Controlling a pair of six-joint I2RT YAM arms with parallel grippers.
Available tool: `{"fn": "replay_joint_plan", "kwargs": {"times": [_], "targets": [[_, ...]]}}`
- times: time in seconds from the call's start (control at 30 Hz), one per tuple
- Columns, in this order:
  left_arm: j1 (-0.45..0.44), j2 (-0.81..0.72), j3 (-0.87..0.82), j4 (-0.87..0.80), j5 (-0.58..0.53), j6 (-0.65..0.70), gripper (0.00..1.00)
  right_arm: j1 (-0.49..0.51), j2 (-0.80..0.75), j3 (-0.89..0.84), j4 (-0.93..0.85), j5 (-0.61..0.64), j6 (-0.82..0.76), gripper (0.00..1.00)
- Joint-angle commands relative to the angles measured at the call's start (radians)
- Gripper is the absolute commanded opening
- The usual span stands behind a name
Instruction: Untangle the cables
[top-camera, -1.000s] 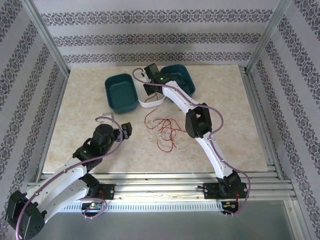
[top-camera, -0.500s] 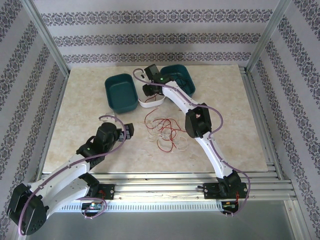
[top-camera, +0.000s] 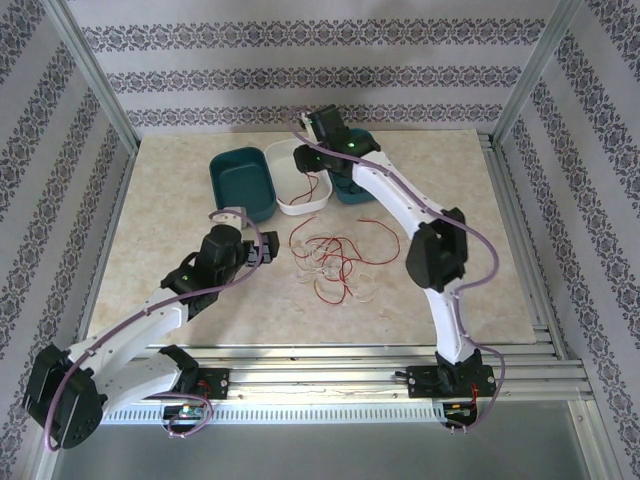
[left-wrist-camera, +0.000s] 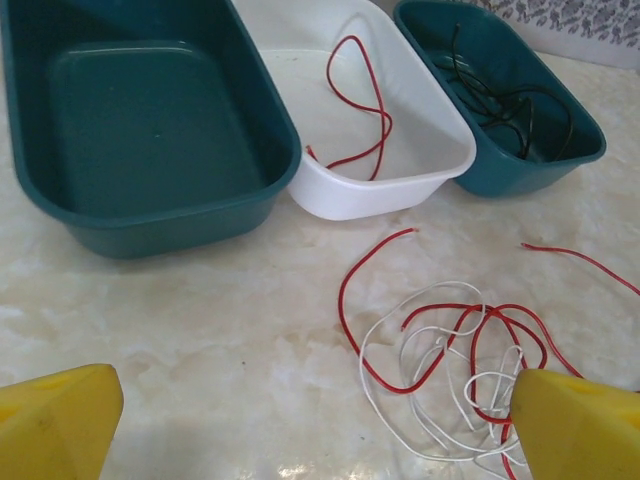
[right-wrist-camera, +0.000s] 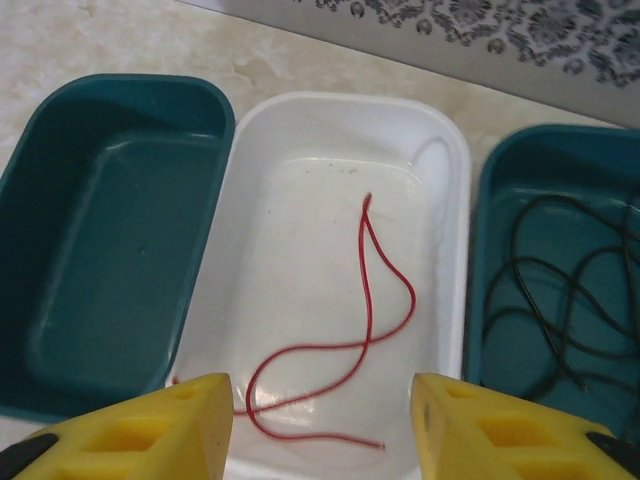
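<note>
Closing the spread left gripper (left-wrist-camera: 318, 425) on the cables (left-wrist-camera: 450, 350) tangled on the table (left-wrist-camera: 200, 330) risks pinching several strands at once — tightening the knot — while the right gripper (right-wrist-camera: 320, 420) hangs empty, jaws apart, over the white bin (right-wrist-camera: 300, 180).

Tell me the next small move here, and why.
Probably the left gripper should ease right onto the tangle and pinch one strand: its jaws stand open beside those red and white cables, while the open right gripper hangs over the white bin, where a red cable lies.

Red cable (right-wrist-camera: 370, 300) now loose from right gripper (right-wrist-camera: 318, 420)
</note>
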Motion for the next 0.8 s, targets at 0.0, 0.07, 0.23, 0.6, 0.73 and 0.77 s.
{"fn": "replay_joint_plan", "kwargs": {"times": [0.0, 0.07, 0.23, 0.6, 0.73, 0.77], "targets": [[0.012, 0.042, 0.07, 0.001, 0.062, 0.052, 0.99, -0.037, -0.155, -0.211, 0.119, 0.018, 0.125, 0.51], [0.012, 0.073, 0.098, 0.003, 0.118, 0.08, 0.99, -0.061, -0.262, -0.383, 0.187, 0.004, 0.188, 0.51], [0.011, 0.164, 0.166, 0.014, 0.213, 0.107, 0.99, -0.125, -0.478, -0.695, 0.198, 0.053, 0.298, 0.49], [0.012, 0.389, 0.324, -0.054, 0.306, 0.116, 0.99, -0.28, -0.742, -1.097, 0.102, 0.058, 0.374, 0.52], [0.012, 0.425, 0.321, -0.02, 0.328, 0.087, 0.99, -0.317, -0.728, -1.151, 0.104, 0.043, 0.376, 0.52], [0.012, 0.432, 0.319, -0.015, 0.333, 0.08, 0.99, -0.325, -0.716, -1.155, 0.106, 0.037, 0.375, 0.52]]}}
